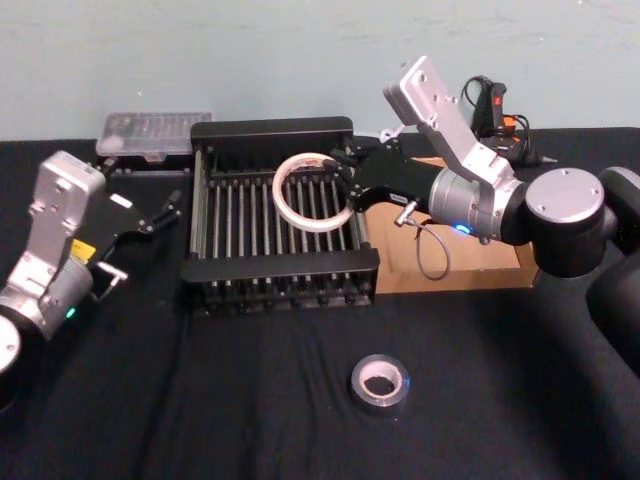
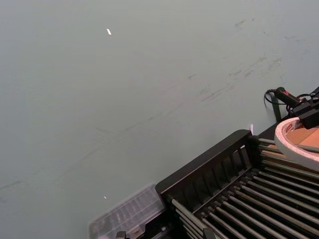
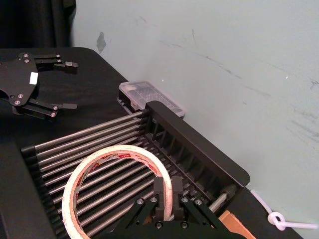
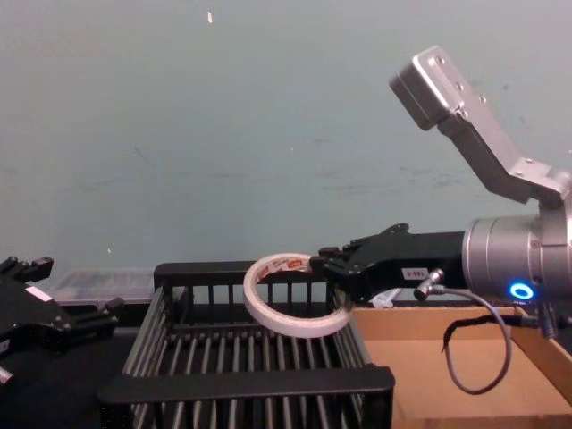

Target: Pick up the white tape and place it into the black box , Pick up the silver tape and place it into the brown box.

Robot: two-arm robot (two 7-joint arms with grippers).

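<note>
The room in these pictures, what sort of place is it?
Probably a robot test bench: a black cloth-covered table against a bare pale green wall, with a black slatted plastic crate and a shallow brown cardboard tray set out.

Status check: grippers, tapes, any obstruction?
Right gripper holds white tape over black box. Left gripper open, parked beside it. Silver tape on table. Nothing blocking.

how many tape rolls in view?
2. The white tape is pinched in the right gripper, held tilted over the black box. The silver tape lies flat on the table in front of the boxes.
</note>
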